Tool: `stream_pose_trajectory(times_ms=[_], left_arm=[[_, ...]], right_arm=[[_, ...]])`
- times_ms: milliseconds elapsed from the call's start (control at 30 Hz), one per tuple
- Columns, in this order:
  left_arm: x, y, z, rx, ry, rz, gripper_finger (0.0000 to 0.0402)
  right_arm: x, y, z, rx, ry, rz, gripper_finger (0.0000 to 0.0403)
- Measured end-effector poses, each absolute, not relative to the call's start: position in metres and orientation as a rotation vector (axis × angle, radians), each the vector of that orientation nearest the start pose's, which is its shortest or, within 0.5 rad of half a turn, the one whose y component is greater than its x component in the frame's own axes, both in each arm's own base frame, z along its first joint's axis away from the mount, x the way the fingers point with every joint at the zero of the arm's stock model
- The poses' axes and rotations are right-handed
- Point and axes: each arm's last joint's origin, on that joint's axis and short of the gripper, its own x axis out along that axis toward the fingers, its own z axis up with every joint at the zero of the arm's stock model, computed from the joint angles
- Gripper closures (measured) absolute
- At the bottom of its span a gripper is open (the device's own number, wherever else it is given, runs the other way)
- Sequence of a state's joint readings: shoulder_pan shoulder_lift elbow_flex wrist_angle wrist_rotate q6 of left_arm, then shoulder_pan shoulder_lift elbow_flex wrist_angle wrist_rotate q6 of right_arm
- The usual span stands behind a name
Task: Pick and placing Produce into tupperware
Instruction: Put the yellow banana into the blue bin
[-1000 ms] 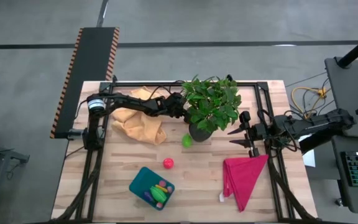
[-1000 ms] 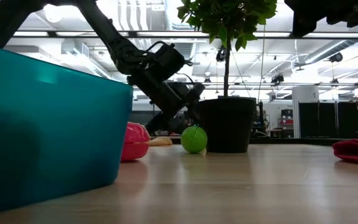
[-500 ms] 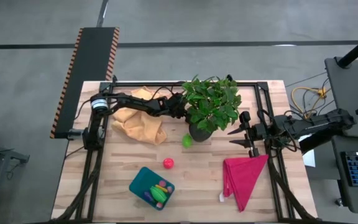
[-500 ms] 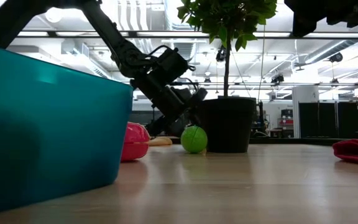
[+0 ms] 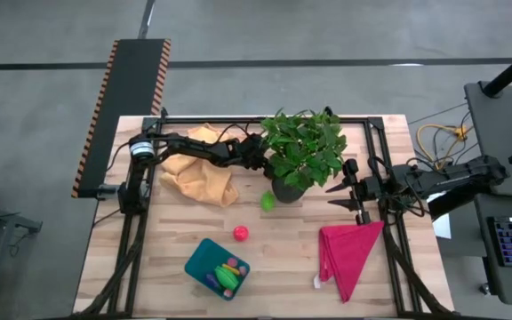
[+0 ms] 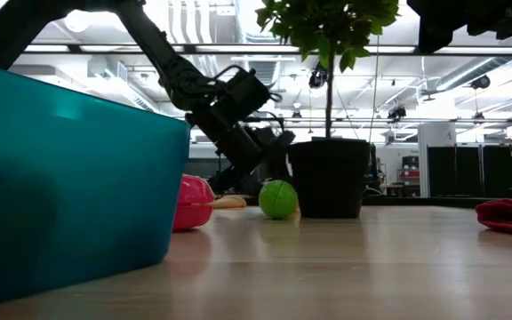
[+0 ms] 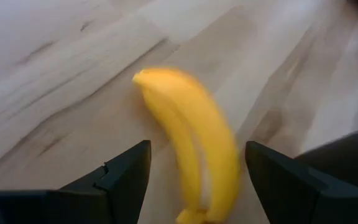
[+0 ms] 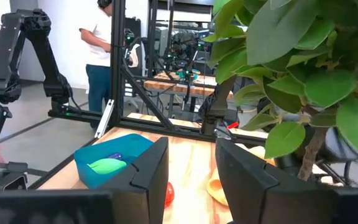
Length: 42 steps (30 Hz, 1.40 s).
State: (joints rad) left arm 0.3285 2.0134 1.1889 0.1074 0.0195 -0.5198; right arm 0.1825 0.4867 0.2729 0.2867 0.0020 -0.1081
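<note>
Left gripper (image 7: 194,171): fingers apart, straddling the banana (image 7: 194,146) on the table behind the plant pot (image 5: 287,188).
Technique: lower squarely, close mid-length.
Tupperware (image 5: 204,258): front edge.
Right gripper (image 8: 188,165): parted, empty, idle.

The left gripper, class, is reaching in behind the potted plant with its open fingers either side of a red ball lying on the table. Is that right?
Not quite. The left gripper is behind the potted plant with open fingers, but the left wrist view shows a yellow banana between them, lying on the table. The red ball sits in the open, nearer the tupperware.
</note>
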Motion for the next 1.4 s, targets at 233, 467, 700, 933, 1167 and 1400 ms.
stream_pose_trajectory(times_ms=[233, 467, 700, 933, 1167, 1400], left_arm=[[0.396, 0.13, 0.138, -0.584, 0.636, 0.457, 0.0155], [0.397, 0.132, 0.136, -0.57, 0.628, 0.483, 0.0155], [0.402, 0.133, 0.129, -0.558, 0.636, 0.487, 0.0155], [0.403, 0.133, 0.129, -0.56, 0.639, 0.484, 0.0155], [0.402, 0.133, 0.129, -0.551, 0.657, 0.48, 0.0171], [0.401, 0.133, 0.128, -0.534, 0.67, 0.48, 0.0249]], right_arm=[[0.133, 0.024, 0.241, -0.101, -0.082, 0.176, 0.0273], [0.133, 0.024, 0.24, -0.104, -0.08, 0.176, 0.0282], [0.133, 0.025, 0.24, -0.106, -0.075, 0.177, 0.0277], [0.133, 0.025, 0.239, -0.107, -0.064, 0.177, 0.0278], [0.133, 0.025, 0.239, -0.109, -0.061, 0.177, 0.0285], [0.133, 0.025, 0.239, -0.111, -0.062, 0.177, 0.0283]])
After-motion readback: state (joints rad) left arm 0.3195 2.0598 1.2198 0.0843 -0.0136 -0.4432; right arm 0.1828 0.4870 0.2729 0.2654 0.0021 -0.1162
